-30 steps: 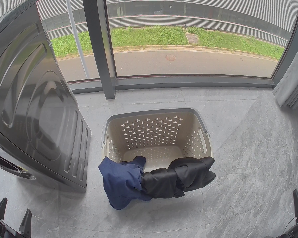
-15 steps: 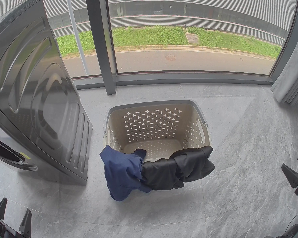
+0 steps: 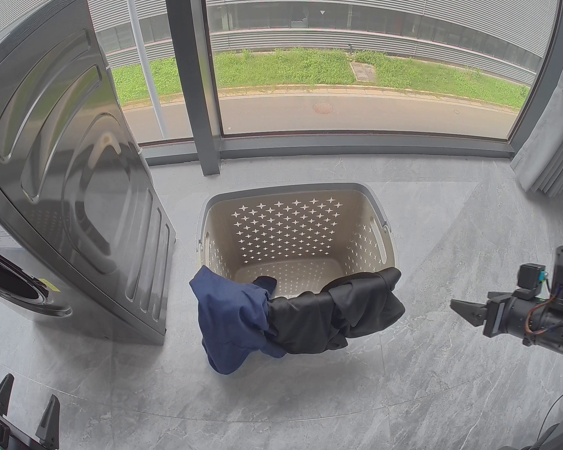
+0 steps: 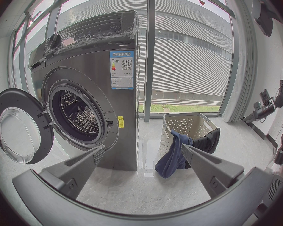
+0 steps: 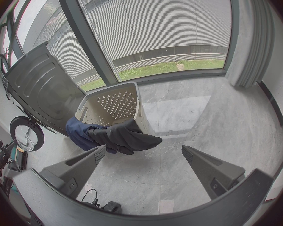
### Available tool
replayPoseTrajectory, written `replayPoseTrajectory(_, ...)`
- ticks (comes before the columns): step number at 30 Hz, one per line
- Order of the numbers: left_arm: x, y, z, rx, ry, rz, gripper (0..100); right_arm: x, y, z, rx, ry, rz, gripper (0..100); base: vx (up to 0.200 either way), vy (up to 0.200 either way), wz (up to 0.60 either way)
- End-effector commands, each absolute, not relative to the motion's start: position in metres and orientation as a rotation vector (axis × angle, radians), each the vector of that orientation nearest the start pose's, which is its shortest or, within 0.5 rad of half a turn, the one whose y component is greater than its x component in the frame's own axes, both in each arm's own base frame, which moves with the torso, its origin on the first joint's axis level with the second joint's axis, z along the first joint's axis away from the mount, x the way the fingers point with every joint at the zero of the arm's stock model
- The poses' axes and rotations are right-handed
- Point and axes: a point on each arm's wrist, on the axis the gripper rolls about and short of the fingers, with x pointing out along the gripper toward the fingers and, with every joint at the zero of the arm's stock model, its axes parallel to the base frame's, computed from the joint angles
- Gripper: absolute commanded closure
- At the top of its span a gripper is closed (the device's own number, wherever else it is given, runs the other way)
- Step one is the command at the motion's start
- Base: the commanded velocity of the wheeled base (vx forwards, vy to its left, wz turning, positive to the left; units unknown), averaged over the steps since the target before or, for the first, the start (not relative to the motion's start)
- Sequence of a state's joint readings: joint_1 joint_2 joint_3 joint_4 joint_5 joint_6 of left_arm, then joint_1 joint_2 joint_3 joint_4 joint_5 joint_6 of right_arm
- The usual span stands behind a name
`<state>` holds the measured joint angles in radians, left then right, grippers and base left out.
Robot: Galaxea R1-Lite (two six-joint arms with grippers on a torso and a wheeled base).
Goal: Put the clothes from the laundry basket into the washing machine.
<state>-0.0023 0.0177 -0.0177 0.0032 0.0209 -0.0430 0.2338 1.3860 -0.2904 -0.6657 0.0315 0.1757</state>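
Holding: nothing in either arm. The right gripper (image 5: pixel 143 148) has its jaws spread wide and empty, low over the floor (image 3: pixel 469 232) to the right of the basket and well apart from it. The left gripper (image 4: pixel 141 147) is just as wide open and empty, facing the washer's front.
Clothes: a black garment (image 3: pixel 338 314) and a blue garment (image 3: pixel 231 320) are draped over the near rim of the laundry basket (image 3: pixel 288 232), touching each other. The black one is on the right; the blue one on the left hangs down outside.
Washing machine (image 4: pixel 94 79): just left of the basket, with its round door (image 4: pixel 19 126) swung open and the drum (image 4: pixel 78 115) exposed.
Step in hand: probably the first pick, the right arm taking the black garment.
Doing it well: pinch the bunched fold at the rim, not a loose hem. Lift until the tail clears the basket, watching that the overlapping blue piece isn't dragged along and the light basket doesn't tip.
Labels: an energy-rating sticker (image 4: pixel 121 69) with a QR square and a small yellow sticker (image 4: pixel 120 122) sit on the front; their print is too small to read.
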Motion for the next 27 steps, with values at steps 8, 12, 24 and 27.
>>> replayPoseTrajectory(8,-0.023,0.001,0.076,-0.044,0.003,0.018,0,0.247,0.092,0.077,0.094,0.599,0.311,0,0.000,0.000,0.00)
replayPoseTrajectory(12,-0.023,0.001,0.076,-0.044,0.003,0.020,0,0.256,0.099,0.072,0.090,0.605,0.321,0,0.000,0.000,0.00)
replayPoseTrajectory(24,-0.023,0.001,0.076,-0.044,0.003,0.018,0,0.277,0.116,0.056,0.077,0.595,0.318,0,0.000,0.000,0.00)
replayPoseTrajectory(27,-0.023,0.001,0.076,-0.044,0.003,0.018,0,0.279,0.120,0.053,0.073,0.602,0.327,0,0.000,0.000,0.00)
